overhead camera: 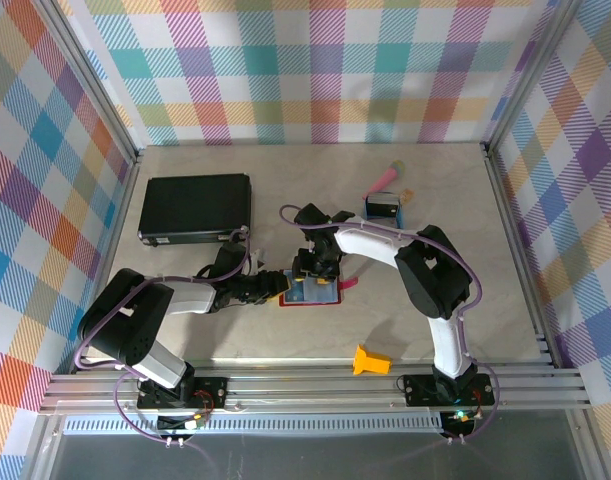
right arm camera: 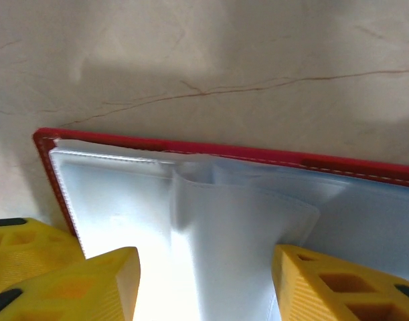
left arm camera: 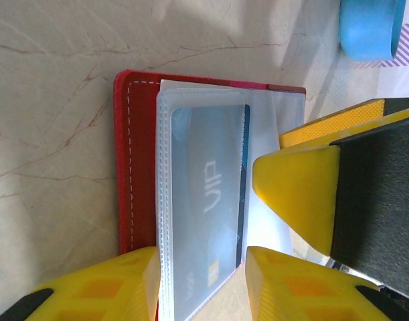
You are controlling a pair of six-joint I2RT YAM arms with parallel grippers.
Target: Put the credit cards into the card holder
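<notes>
Card holder [overhead camera: 311, 297]: was partly covered in the top view by left end effector [overhead camera: 275, 288] and right end effector [overhead camera: 315, 270]; ran off the lower edge in both wrist views. Blue card [left arm camera: 207, 194]: small print was blurred under its clear sleeve [left arm camera: 264, 134]. Blue rounded object [left arm camera: 368, 27]: was cropped at top. Whether the left end effector gripped the clear sleeve could not be told.

Top camera sits high behind both arm bases, looking down over the whole table [overhead camera: 285, 175]. The left wrist camera is in very close, staring along the open card holder [left arm camera: 134, 167]. The right wrist camera is just as tight on that same card holder [right arm camera: 110, 200], seen from another edge.
</notes>
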